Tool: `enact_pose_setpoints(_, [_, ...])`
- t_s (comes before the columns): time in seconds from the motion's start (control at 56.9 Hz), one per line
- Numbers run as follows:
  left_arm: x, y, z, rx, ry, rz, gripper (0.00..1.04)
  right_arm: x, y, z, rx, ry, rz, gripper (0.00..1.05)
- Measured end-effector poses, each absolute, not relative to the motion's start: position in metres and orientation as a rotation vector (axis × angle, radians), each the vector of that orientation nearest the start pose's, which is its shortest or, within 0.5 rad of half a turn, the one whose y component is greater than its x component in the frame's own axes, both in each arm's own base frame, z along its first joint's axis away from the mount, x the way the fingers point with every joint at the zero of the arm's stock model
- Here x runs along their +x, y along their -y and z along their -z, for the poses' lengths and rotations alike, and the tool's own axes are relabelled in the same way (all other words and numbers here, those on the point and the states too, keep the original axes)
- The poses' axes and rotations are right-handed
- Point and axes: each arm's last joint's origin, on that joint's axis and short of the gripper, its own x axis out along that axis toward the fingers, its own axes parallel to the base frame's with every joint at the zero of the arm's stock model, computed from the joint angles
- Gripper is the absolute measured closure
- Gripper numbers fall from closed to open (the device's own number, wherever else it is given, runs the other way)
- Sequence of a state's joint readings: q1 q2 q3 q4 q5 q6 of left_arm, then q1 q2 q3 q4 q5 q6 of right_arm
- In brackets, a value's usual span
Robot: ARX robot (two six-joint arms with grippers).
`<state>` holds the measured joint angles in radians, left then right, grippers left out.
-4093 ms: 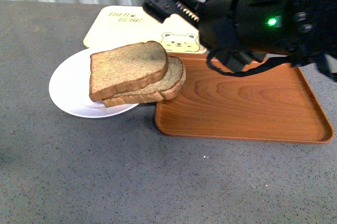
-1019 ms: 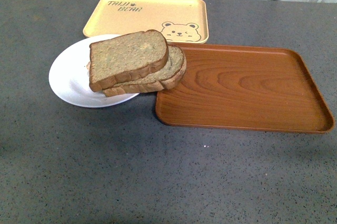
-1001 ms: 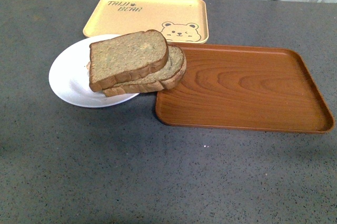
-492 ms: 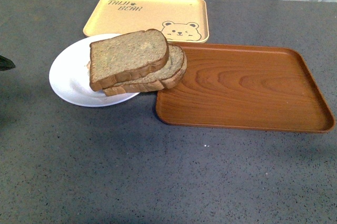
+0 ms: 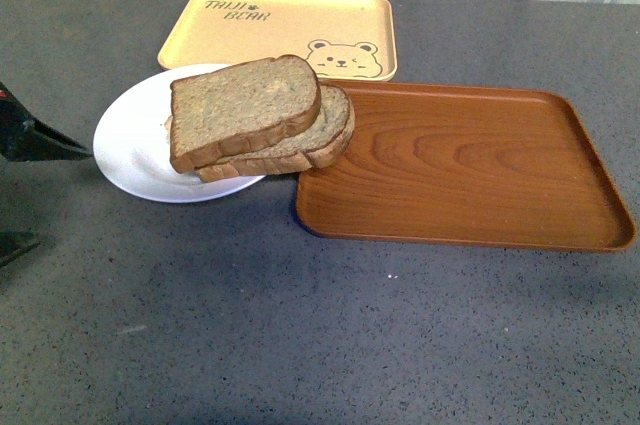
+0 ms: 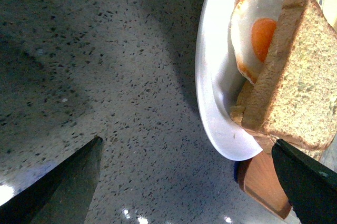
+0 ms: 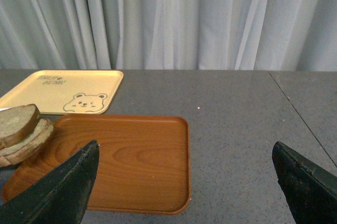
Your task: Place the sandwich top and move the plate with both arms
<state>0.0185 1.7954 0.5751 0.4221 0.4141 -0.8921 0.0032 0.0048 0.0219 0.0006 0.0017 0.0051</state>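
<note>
The sandwich top (image 5: pixel 243 105) lies on a round-ended slice (image 5: pixel 330 133) on the white plate (image 5: pixel 130 145). The stack overhangs the plate's right rim. In the left wrist view a fried egg (image 6: pixel 258 34) shows under the sandwich top (image 6: pixel 300 92). My left gripper (image 5: pixel 25 190) is open at the left edge, just left of the plate and apart from it. In its own view the left gripper (image 6: pixel 184 182) is over bare table beside the plate (image 6: pixel 210 76). My right gripper (image 7: pixel 184 182) is open above the table and is out of the front view.
A brown wooden tray (image 5: pixel 470 165) lies right of the plate, its near-left corner (image 6: pixel 260 184) clear of the plate's rim. A pale yellow bear-print tray (image 5: pixel 280 30) sits behind. Grey curtains (image 7: pixel 168 18) hang at the table's far edge.
My left gripper has come into the front view from the left edge, closing on the plate. The right arm, in view four seconds ago, has withdrawn. Bread and plate have not moved.
</note>
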Motion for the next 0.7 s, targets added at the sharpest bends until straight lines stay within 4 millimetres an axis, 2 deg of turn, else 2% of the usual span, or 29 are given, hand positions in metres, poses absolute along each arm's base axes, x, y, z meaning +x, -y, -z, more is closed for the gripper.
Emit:
enact_pose_setpoints(0.351, [0.312,0.016,-0.076,-1.069,-0.899,-0.007,0.09,0.097,0.000,-0.171,0.005,0.018,-0.002,0.09])
enact_pose_setpoints(0.703, [0.330,0.031,-0.062,-1.174,-0.926,-0.014,0.09,0.097,0.000,-0.171,0.005,0.018,-0.002,0.09])
